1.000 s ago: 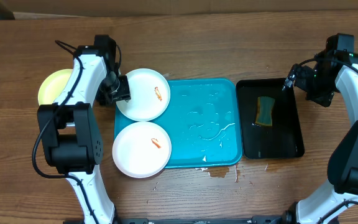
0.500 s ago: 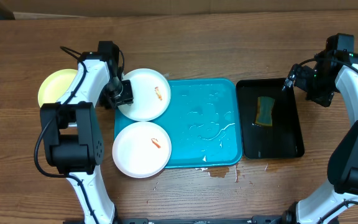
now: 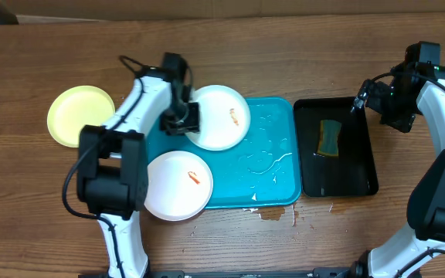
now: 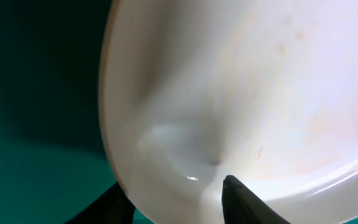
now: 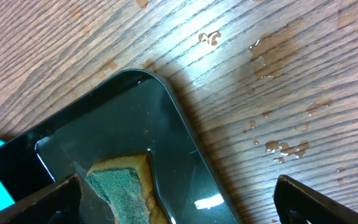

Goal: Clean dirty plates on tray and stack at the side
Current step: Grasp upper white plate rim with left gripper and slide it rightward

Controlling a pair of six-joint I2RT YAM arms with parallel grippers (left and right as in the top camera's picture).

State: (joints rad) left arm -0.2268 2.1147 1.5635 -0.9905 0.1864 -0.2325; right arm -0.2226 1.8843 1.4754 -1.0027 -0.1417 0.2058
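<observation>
My left gripper (image 3: pixel 185 122) is part open at the left rim of a white plate (image 3: pixel 221 117) with an orange-red smear, at the back of the turquoise tray (image 3: pixel 273 166). In the left wrist view this plate (image 4: pixel 247 93) fills the frame, its rim between my fingers (image 4: pixel 176 202). A second smeared white plate (image 3: pixel 174 185) rests on the tray's front left corner. The lime-green plate (image 3: pixel 79 116) lies on the table at the far left. My right gripper (image 3: pixel 371 99) is open above the back edge of the black tray (image 3: pixel 354 166), empty.
A green-and-yellow sponge (image 3: pixel 330 137) lies in the black tray; it also shows in the right wrist view (image 5: pixel 124 186). Water droplets (image 5: pixel 278 149) spot the wood (image 5: pixel 291 74) beside that tray. A small spill (image 3: pixel 273 214) lies at the turquoise tray's front edge.
My left gripper has pushed the white plate to the right, from the tray's back left corner toward its middle back. The green plate is now mostly uncovered. The right arm has not moved.
</observation>
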